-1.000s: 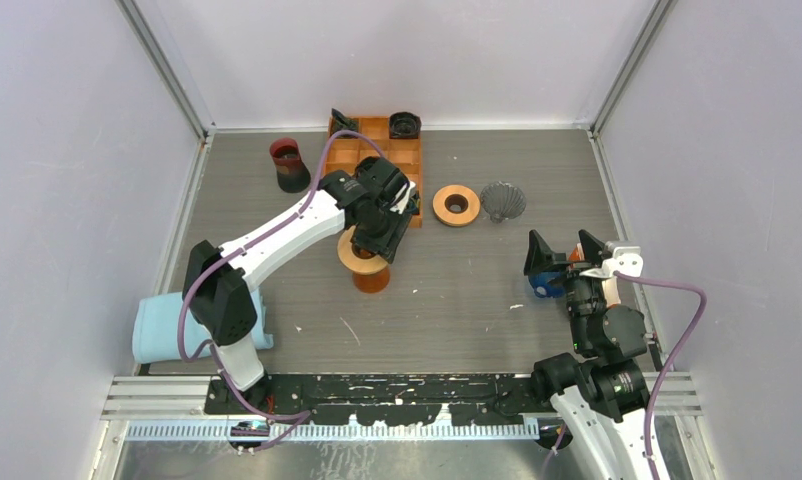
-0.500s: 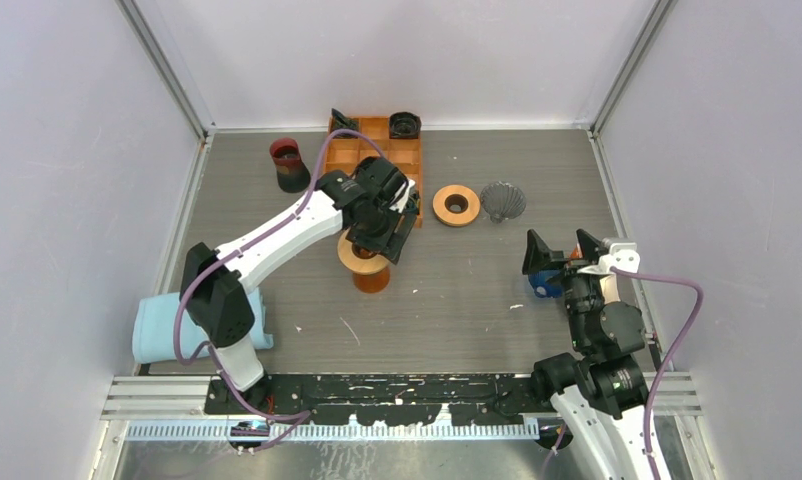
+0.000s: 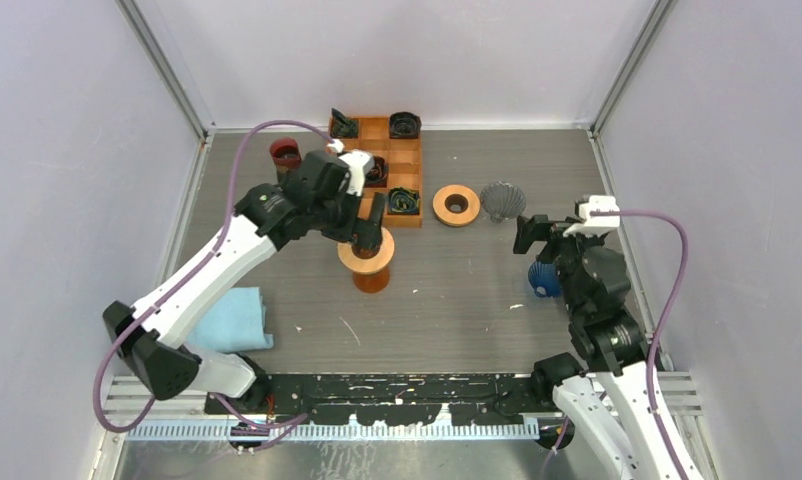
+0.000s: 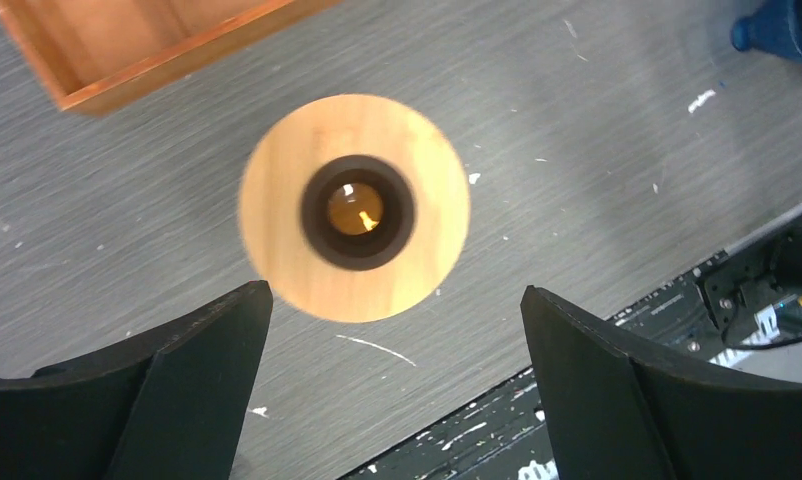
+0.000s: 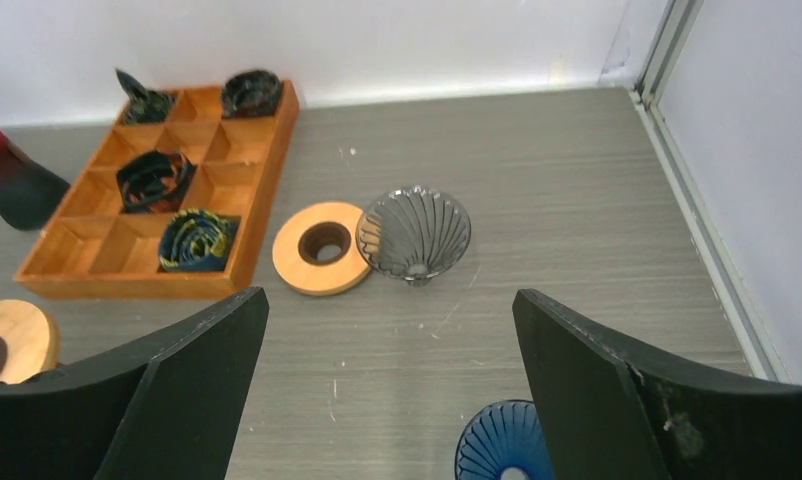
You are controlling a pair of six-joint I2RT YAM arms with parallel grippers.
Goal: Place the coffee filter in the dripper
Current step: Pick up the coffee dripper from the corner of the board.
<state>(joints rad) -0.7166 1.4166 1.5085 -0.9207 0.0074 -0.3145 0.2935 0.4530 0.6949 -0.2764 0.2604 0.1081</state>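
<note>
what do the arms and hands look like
The left arm and right arm both have white links with black joints, and a purple cable loops along each. The left hand and right hand each carry two broad, matte black, wedge-shaped fingers.

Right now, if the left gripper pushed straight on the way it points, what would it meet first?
Probably the wooden ring holder on the amber vessel: it lies straight ahead of the open left gripper. The gap to it is unclear.
</note>
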